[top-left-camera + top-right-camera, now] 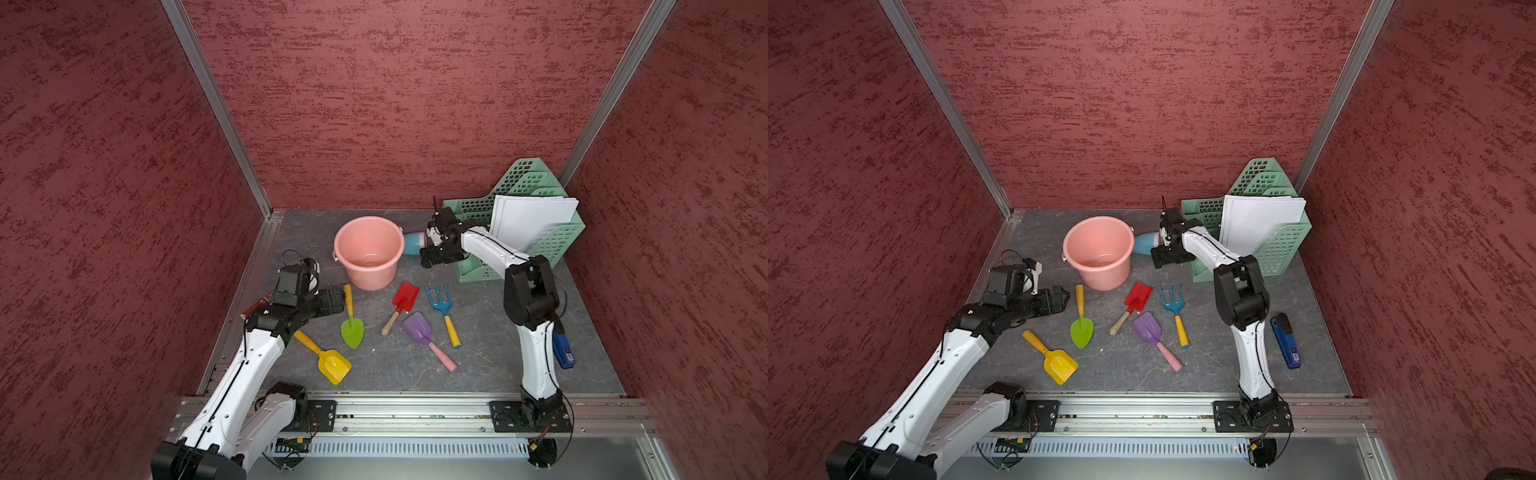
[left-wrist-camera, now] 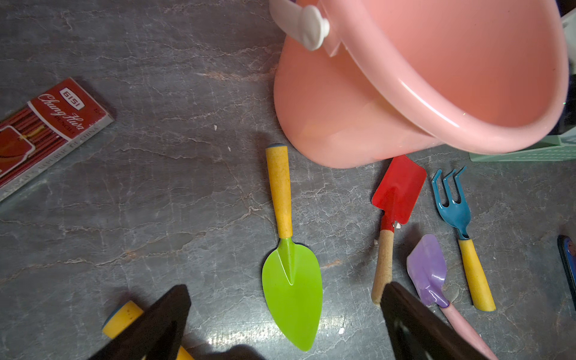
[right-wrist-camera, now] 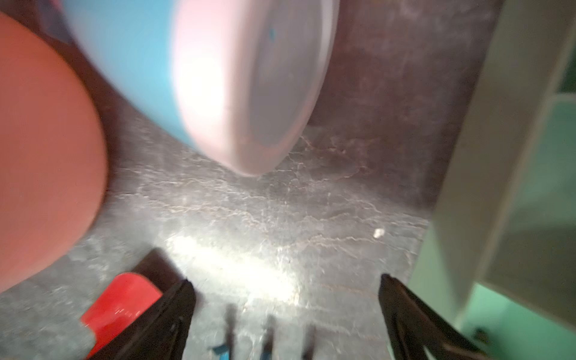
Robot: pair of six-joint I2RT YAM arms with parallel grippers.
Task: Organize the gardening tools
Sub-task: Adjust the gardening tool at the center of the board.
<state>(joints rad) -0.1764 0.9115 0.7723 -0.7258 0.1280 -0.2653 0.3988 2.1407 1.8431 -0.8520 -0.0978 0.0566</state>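
Both hands are spread wide and hold nothing. The left hand hovers just beside the green trowel. The right hand is low by the spray bottle, which lies on its side next to the pink bucket. The yellow scoop, red scoop, purple scoop and blue fork lie loose on the worktop in front of the bucket.
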